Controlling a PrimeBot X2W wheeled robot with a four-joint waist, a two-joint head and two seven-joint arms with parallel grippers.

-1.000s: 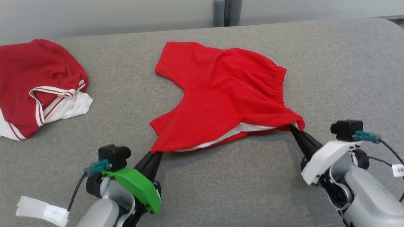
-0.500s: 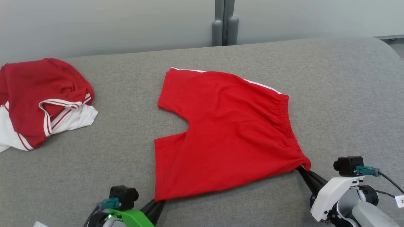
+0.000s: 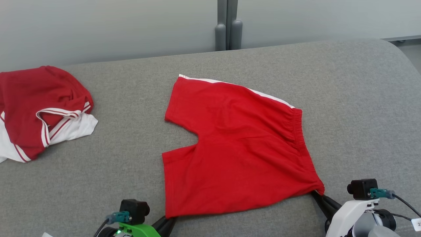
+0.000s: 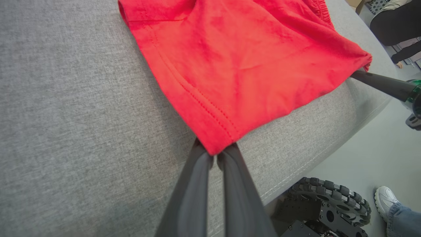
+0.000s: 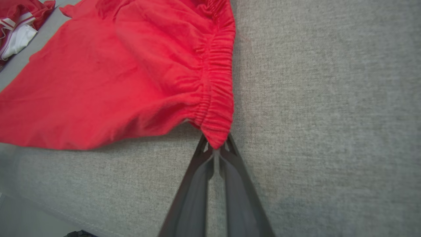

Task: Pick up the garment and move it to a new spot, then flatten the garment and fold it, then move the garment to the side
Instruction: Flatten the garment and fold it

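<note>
Toward six o'clock, our left hand (image 3: 169, 220) and right hand (image 3: 316, 194) clench near corners of the red shorts (image 3: 236, 148) to stretch them flat.

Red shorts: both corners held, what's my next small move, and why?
Probably open both grippers and let go of the near corners. The red shorts lie flat, the left gripper shut on the hem corner, the right gripper on the waistband corner.
</note>
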